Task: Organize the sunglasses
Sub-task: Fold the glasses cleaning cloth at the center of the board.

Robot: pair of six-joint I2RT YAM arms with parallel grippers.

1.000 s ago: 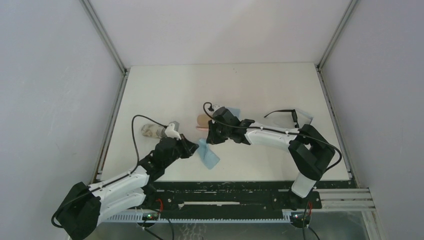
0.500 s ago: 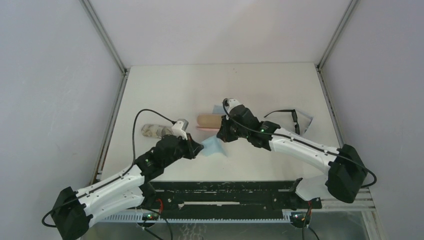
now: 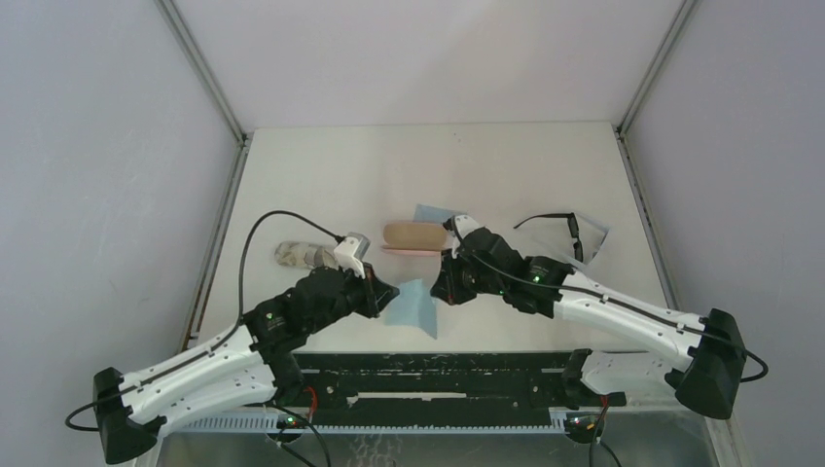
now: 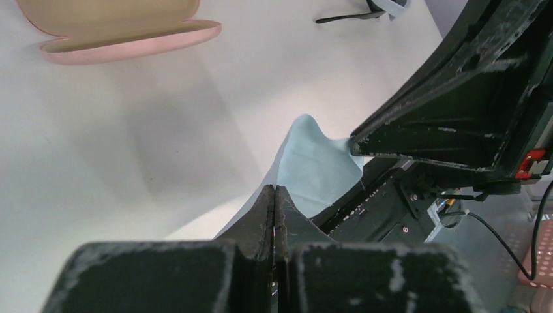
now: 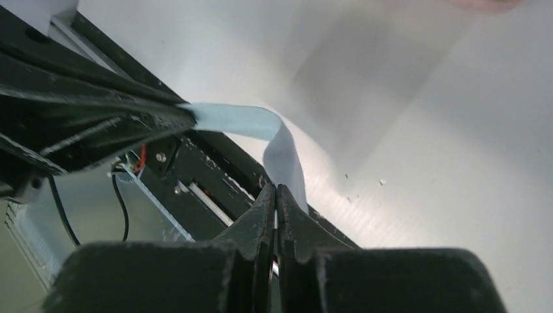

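Cloth (image 3: 413, 307) pulled nearer — left claw (image 4: 274, 190), right claw (image 5: 276, 188) each pinching it; one sunglasses (image 3: 565, 226), one pink case (image 3: 413, 236), one grey case (image 3: 296, 255).

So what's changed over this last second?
The right claw came nearer from beside the pink oblong case and pinched the flat light-blue cloth, which now hangs stretched between it and the left claw. The thin black-framed sunglasses, pink case and grey patterned case stayed put.
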